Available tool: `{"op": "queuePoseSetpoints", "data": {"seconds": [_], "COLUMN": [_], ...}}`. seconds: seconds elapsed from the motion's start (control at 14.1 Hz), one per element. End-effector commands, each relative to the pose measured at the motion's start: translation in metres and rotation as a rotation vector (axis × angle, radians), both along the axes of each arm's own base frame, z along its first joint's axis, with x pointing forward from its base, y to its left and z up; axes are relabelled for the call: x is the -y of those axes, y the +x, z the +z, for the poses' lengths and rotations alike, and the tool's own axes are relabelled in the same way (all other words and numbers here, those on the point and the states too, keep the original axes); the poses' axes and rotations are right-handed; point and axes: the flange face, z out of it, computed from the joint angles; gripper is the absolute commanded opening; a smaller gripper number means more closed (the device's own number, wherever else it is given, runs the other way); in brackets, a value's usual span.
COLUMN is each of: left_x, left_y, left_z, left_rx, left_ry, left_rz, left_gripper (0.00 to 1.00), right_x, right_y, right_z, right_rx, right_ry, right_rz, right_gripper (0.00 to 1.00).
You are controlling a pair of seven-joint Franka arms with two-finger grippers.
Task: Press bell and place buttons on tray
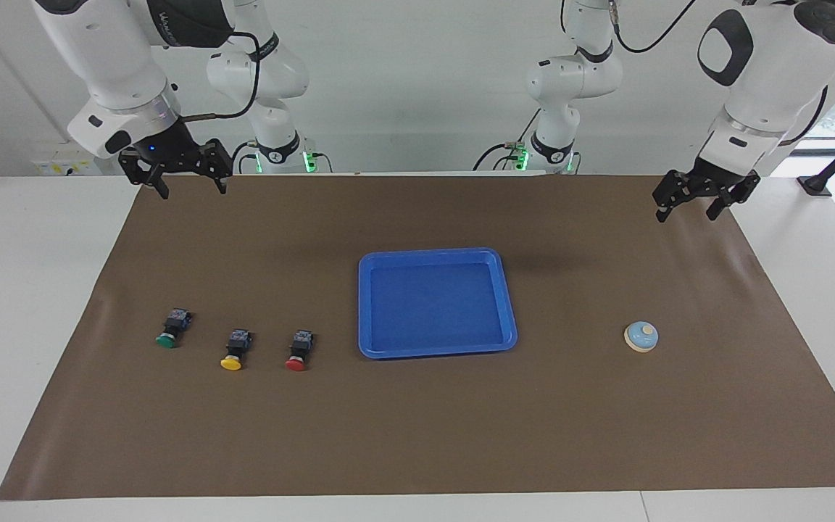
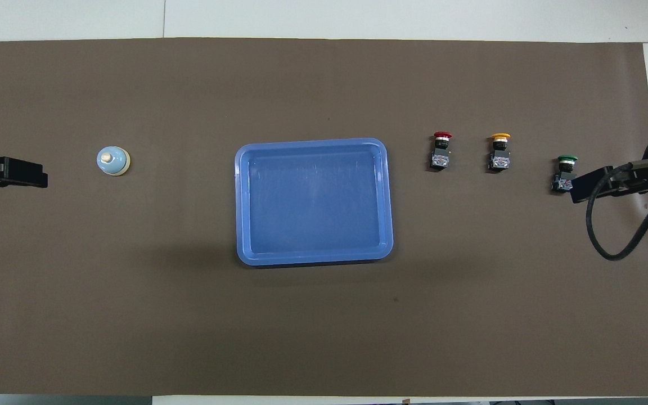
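The light-blue bell [image 1: 641, 336] [image 2: 113, 161] stands alone on the brown mat toward the left arm's end, with nothing touching it. My left gripper [image 1: 687, 212] [image 2: 6, 173] hangs open and empty, high over the mat's edge near the robots. The empty blue tray [image 1: 364, 304] [image 2: 239, 202] lies mid-table. Beside it, toward the right arm's end, three buttons lie in a row: red [image 1: 298, 351] [image 2: 441, 152], yellow [image 1: 235, 350] [image 2: 499, 152], green [image 1: 171, 328] [image 2: 565, 171]. My right gripper [image 1: 193, 190] [image 2: 594, 185] waits open, raised over the mat's corner near its base.
A brown mat [image 1: 417, 435] covers most of the white table. The right arm's black cable [image 2: 611, 247] loops over the mat by the green button.
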Motion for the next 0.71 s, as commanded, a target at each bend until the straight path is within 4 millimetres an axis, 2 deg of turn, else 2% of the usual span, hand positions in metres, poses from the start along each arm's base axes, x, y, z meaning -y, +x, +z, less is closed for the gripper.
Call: {"op": "queuePoseSetpoints", "data": {"seconds": [0.0, 0.21, 0.28, 0.64], "left_x": [0.004, 0.001, 0.0, 0.002], "left_y": [-0.01, -0.004, 0.002, 0.006], "left_z": [0.002, 0.015, 0.013, 0.016], "left_rx": [-0.025, -0.045, -0.066, -0.039], "left_ry": [-0.002, -0.005, -0.006, -0.007], "left_rz": [0.025, 0.028, 0.028, 0.023], "left_gripper": [1.0, 1.0, 1.0, 1.0], "right_x": [0.002, 0.002, 0.002, 0.002], "right_y": [-0.001, -0.002, -0.002, -0.002], "right_z": [0.002, 0.003, 0.002, 0.002], "right_rx": [0.001, 0.001, 0.0, 0.0], "right_ry": [0.016, 0.015, 0.016, 0.016], "right_rz": [0.009, 0.007, 0.009, 0.009], "right_gripper": [1.0, 1.0, 1.0, 1.0]}}
